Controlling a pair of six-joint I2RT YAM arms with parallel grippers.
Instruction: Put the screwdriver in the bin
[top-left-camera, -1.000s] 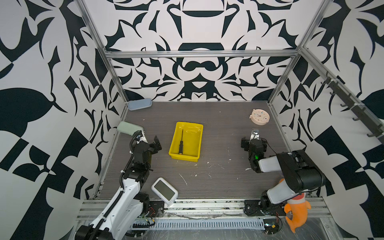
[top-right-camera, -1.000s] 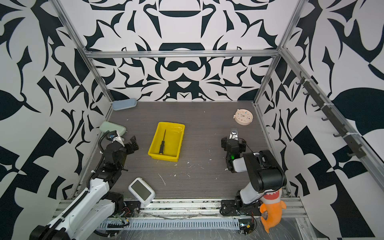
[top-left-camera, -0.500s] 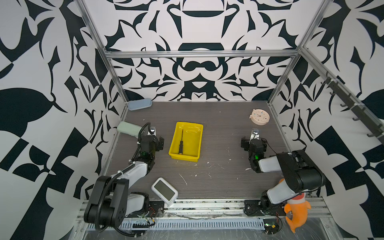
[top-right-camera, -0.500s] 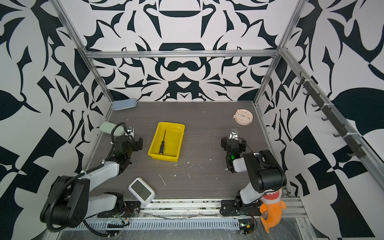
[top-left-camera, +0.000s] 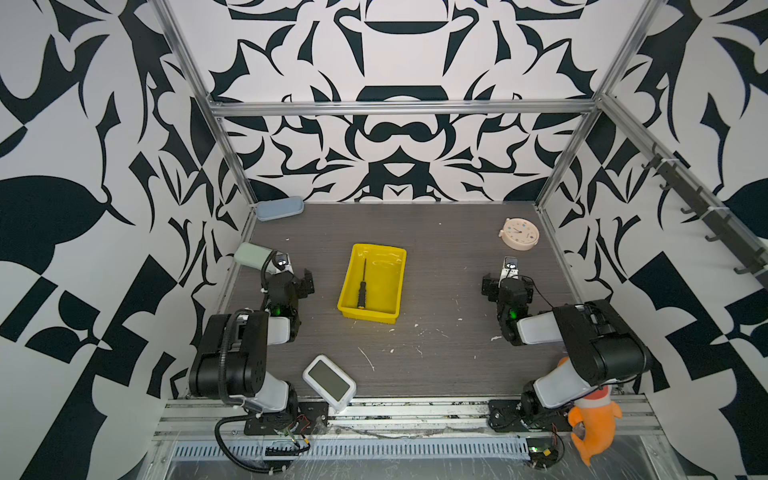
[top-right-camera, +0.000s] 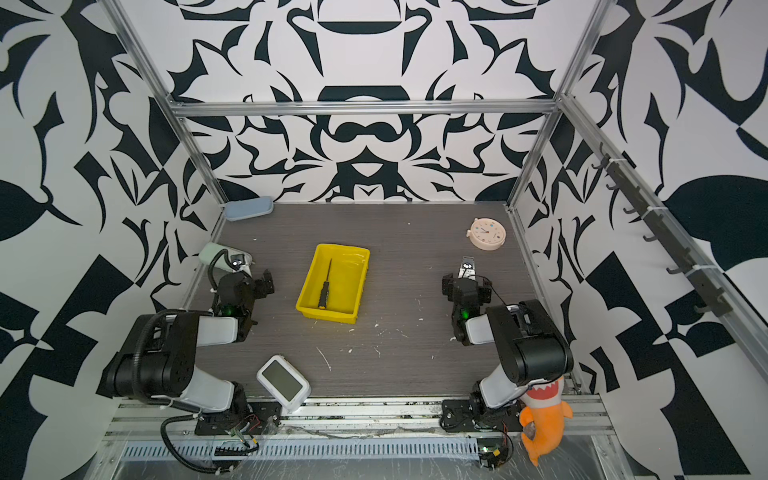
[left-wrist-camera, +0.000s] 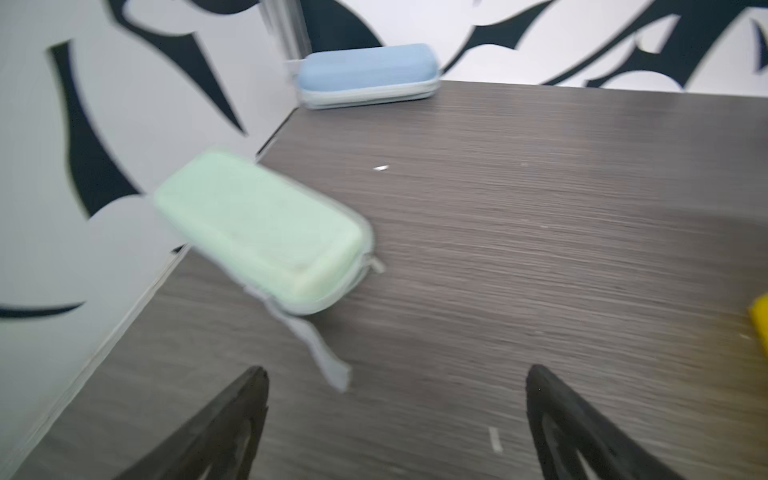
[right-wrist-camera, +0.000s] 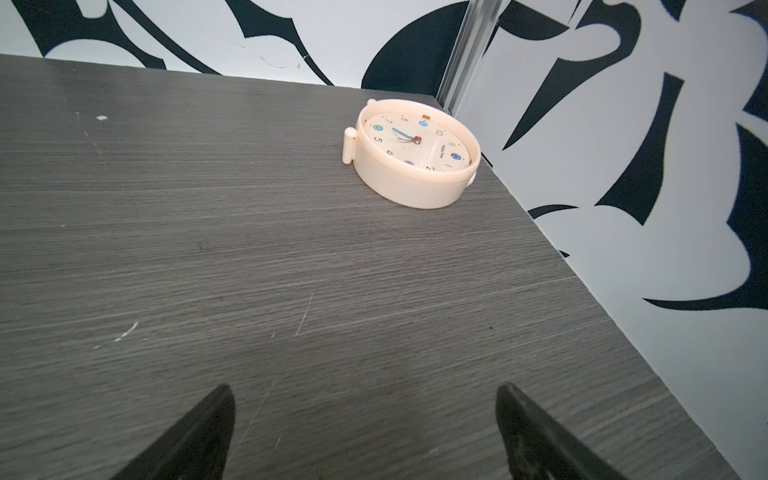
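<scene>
The screwdriver (top-left-camera: 362, 286) (top-right-camera: 325, 286), slim with a black handle, lies lengthwise inside the yellow bin (top-left-camera: 368, 319) (top-right-camera: 329, 319) at mid-table in both top views. My left gripper (top-left-camera: 293, 277) (top-right-camera: 249, 279) hovers low to the left of the bin, apart from it, open and empty. The left wrist view shows its jaws wide (left-wrist-camera: 397, 370) over bare table, with one yellow bin corner (left-wrist-camera: 760, 320) at the edge. My right gripper (top-left-camera: 508, 283) (top-right-camera: 465, 284) (right-wrist-camera: 365, 388) rests far right of the bin, open, with nothing between its fingers.
A pale green case (top-left-camera: 253, 254) (left-wrist-camera: 257, 224) lies by the left wall just beyond my left gripper, and a blue case (top-left-camera: 279, 208) (left-wrist-camera: 365, 70) sits in the back left corner. A cream clock (top-left-camera: 519, 234) (right-wrist-camera: 415, 162) lies back right. A white screen device (top-left-camera: 329, 382) sits at the front edge.
My left arm has folded back toward its base, and its gripper has drawn a little farther toward the green case. The right arm, bin and screwdriver have not moved.
</scene>
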